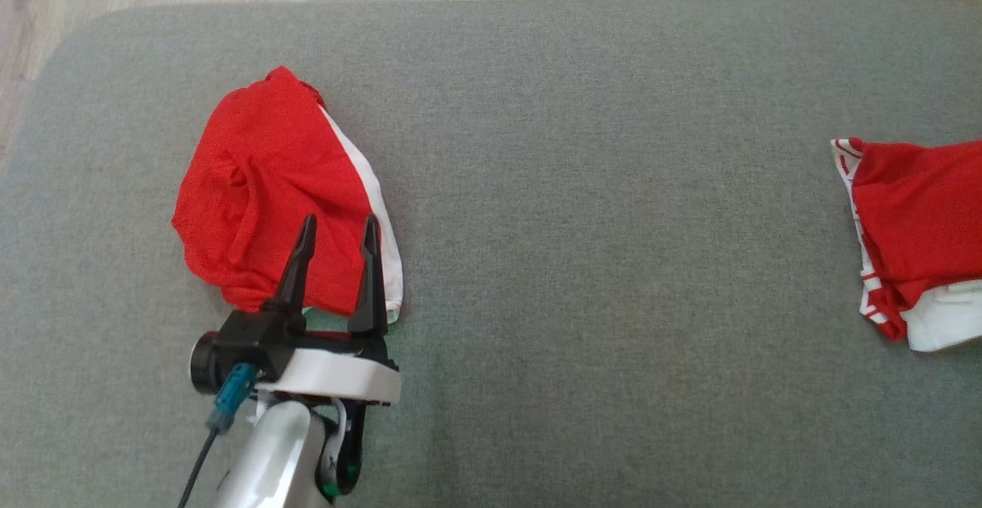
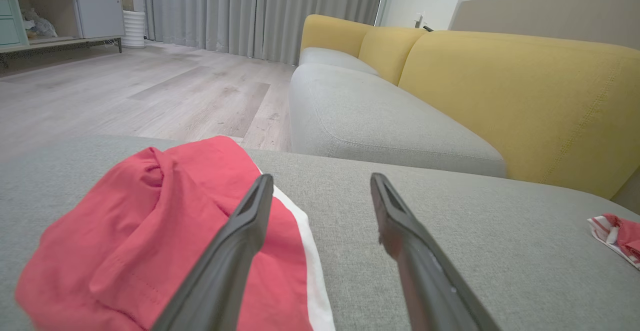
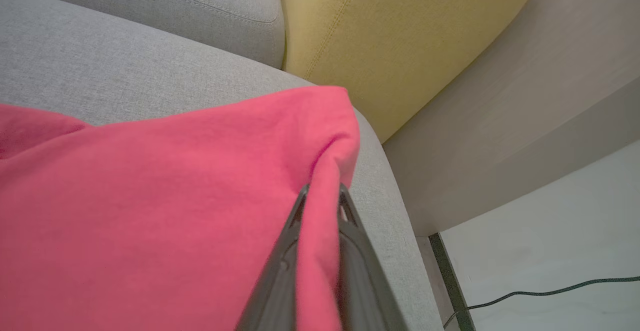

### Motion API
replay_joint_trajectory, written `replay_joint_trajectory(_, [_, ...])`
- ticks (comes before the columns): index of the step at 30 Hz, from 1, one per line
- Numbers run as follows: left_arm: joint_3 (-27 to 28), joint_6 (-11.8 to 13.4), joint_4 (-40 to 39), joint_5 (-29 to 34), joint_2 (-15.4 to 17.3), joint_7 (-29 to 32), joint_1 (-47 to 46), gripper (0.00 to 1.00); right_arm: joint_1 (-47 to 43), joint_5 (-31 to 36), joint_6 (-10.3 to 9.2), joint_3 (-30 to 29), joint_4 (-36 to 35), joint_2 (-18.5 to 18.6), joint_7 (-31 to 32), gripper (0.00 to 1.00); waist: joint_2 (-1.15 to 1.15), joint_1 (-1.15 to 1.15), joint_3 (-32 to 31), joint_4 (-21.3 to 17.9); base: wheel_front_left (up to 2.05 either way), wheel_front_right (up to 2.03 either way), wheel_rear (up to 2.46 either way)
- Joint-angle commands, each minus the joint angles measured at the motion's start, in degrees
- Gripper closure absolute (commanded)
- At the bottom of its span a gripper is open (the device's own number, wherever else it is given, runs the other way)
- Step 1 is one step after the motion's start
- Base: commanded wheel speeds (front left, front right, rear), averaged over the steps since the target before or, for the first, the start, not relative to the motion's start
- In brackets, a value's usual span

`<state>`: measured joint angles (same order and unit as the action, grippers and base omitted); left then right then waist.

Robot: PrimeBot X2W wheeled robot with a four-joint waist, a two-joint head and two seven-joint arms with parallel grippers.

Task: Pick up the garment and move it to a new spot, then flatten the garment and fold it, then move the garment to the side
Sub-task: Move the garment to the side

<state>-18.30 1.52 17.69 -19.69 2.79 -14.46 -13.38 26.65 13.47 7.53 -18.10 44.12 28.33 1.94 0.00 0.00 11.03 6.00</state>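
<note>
At the lower left of the head view: left gripper (image 1: 340, 222), 1 item, two long dark fingers spread wide with nothing between them. The fingers overlie the near edge of the bundled red garment (image 1: 261, 178). In its own wrist view one finger crosses the red cloth and the other stands over bare cushion, and whether the tips touch the fabric cannot be told.

Right gripper (image 3: 322, 191), 1 item, clenched on a fold of the second red garment (image 3: 150, 196). The pinched cloth runs down between the fingers and hides their inner faces.

Garments, 2 items, both red with white trim, lying well apart on the grey seat cushion (image 1: 614, 186):
- bundled red garment: towards the cushion's left end, rumpled into a rounded heap, white band along its right side
- second red garment: at the cushion's right end, cut off by the right edge of the head view. Its white band carries red marks too small to read

Surroundings: yellow backrest (image 2: 525, 96) behind a further grey seat; pale wood floor (image 2: 125, 86); grey curtains (image 2: 250, 11); low cabinet (image 2: 60, 16), contents blurred; dark cable (image 3: 550, 288), 1 item, on the pale floor, cut off at the frame's edge
</note>
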Motion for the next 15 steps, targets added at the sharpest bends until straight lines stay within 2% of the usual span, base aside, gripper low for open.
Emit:
replay_joint_trajectory(1, [2.1,0.1,-1.8,0.0,0.1,-0.5,-2.4,0.00,1.4,0.4,-0.04,-0.1,-1.6,2.2,-1.0,1.00,0.00,0.00,-0.1,0.0,0.00,0.00,0.00])
replay_joint_trajectory(2, [2.1,0.1,-1.7,0.0,0.1,-0.5,-2.4,0.00,1.5,0.5,-0.04,-0.5,-1.7,1.9,-1.2,0.92,0.00,0.00,-0.1,-0.1,0.00,0.00,0.00])
replay_joint_trajectory(3, [2.1,0.1,-1.7,0.0,0.1,-0.5,-2.3,0.00,1.6,0.7,-0.04,-0.7,-1.9,1.6,-1.4,0.00,0.00,0.00,-0.2,-0.1,0.00,0.00,0.00])
replay_joint_trajectory(8, [2.3,0.1,-1.4,-0.1,0.1,-0.5,-1.9,0.00,2.3,1.2,-0.04,-0.6,-4.2,-0.7,-2.8,0.00,0.00,0.00,-1.5,-0.4,0.00,0.00,0.00])
replay_joint_trajectory(15, [2.7,0.3,-1.3,-0.3,0.1,-0.5,-0.9,0.00,1.8,-2.0,-0.04,3.0,-11.4,-7.5,-5.6,0.00,0.00,0.00,-5.3,-0.7,0.00,0.00,0.00])
